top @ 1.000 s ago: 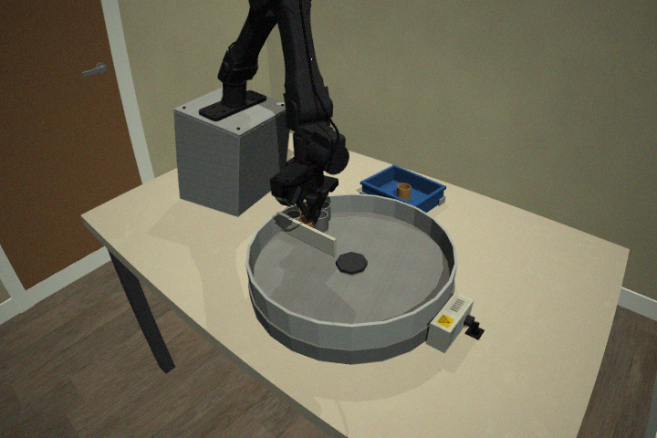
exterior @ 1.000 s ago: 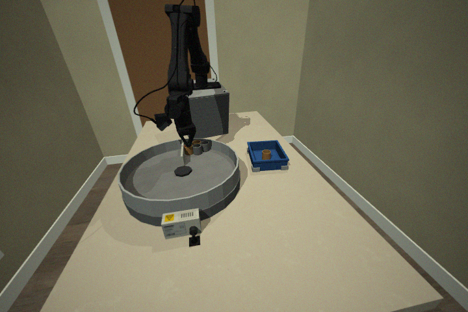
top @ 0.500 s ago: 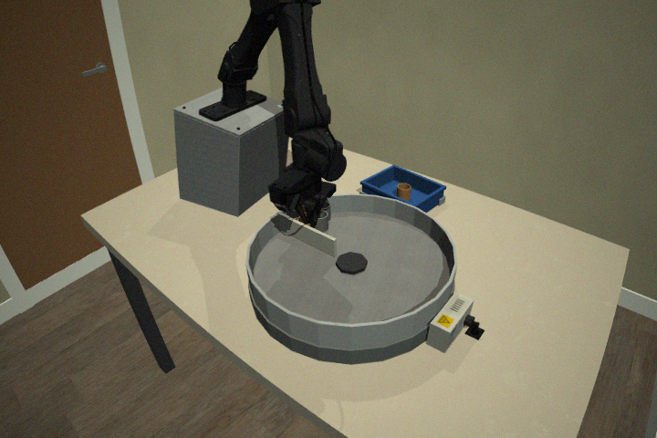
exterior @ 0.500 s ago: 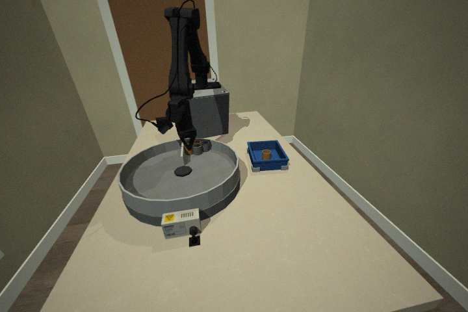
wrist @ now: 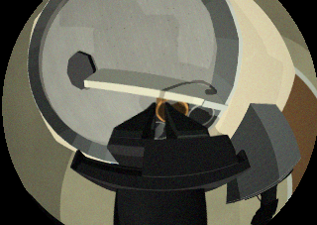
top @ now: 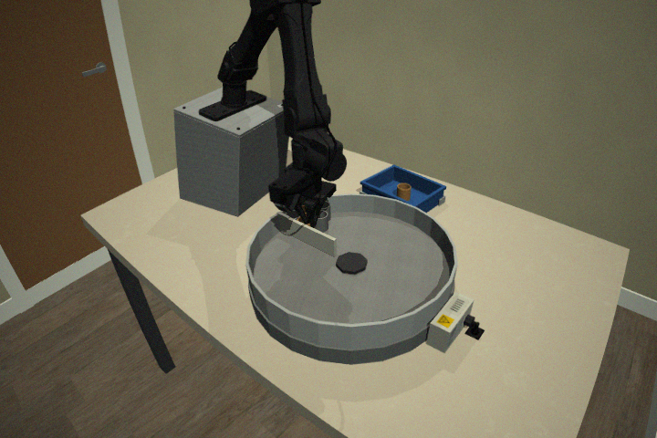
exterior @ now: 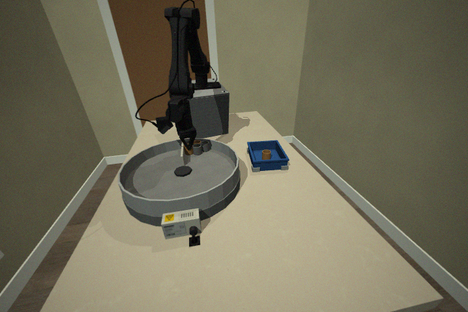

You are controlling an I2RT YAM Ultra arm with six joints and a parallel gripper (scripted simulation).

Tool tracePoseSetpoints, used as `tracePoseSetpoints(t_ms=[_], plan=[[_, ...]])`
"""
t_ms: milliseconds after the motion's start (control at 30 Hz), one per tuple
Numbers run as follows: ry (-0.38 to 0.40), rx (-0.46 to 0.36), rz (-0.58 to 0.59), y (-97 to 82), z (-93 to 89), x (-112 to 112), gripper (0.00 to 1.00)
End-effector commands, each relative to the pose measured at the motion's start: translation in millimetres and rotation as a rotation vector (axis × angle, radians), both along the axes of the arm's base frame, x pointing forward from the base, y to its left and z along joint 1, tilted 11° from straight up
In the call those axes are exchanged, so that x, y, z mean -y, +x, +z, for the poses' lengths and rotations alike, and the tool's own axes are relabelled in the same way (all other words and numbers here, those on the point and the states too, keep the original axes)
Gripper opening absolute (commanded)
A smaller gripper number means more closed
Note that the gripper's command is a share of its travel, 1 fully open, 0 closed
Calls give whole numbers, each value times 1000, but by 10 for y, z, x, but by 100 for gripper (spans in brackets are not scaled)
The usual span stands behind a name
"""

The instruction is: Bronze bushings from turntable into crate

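Where the pale, straight-edged divider (top: 308,235) (exterior: 182,151) (wrist: 144,89) crosses part of the round turntable (top: 339,334) (exterior: 157,205) (wrist: 229,47), the black gripper (top: 308,223) (exterior: 188,147) (wrist: 160,105) reaches down beside it, its tapered fingers slightly apart and clamped on nothing, the tips at the rim of a hollow bronze bushing (exterior: 188,151) (wrist: 186,106). A second bronze bushing (exterior: 197,142) shows behind, with smooth grey steel bushings (top: 325,223) (exterior: 197,149) crowded close alongside; the divider and these neighbors hem in the nearest bronze one. The turntable has a matte grey floor, a faceted raised wall and a dark, many-sided hub (top: 350,263) (exterior: 182,171) (wrist: 80,69). Apart from it, the blue rectangular crate (top: 427,203) (exterior: 269,165) sits level within pale corner guides (top: 442,200) (exterior: 255,169), holding one upright orange-brown bushing (top: 403,192) (exterior: 266,155). A boxy controller (top: 447,330) (exterior: 181,226) with a yellow warning label adjoins the turntable's outer side.
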State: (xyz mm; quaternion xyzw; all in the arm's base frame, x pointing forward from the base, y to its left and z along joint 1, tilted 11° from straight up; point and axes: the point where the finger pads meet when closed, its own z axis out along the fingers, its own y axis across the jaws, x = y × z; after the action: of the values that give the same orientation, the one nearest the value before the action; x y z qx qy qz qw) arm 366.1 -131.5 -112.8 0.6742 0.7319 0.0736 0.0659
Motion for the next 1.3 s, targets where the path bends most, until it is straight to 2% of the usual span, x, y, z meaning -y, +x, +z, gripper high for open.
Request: tracePoseSetpoints(t_ms=[0,700,733,1267], plan=[[-13,-2,-10,-51,50,38,13],[-13,-2,-10,-51,50,38,13],[-13,-2,-10,-51,50,38,0],[-5,-21,-10,-96,7,19,0]])
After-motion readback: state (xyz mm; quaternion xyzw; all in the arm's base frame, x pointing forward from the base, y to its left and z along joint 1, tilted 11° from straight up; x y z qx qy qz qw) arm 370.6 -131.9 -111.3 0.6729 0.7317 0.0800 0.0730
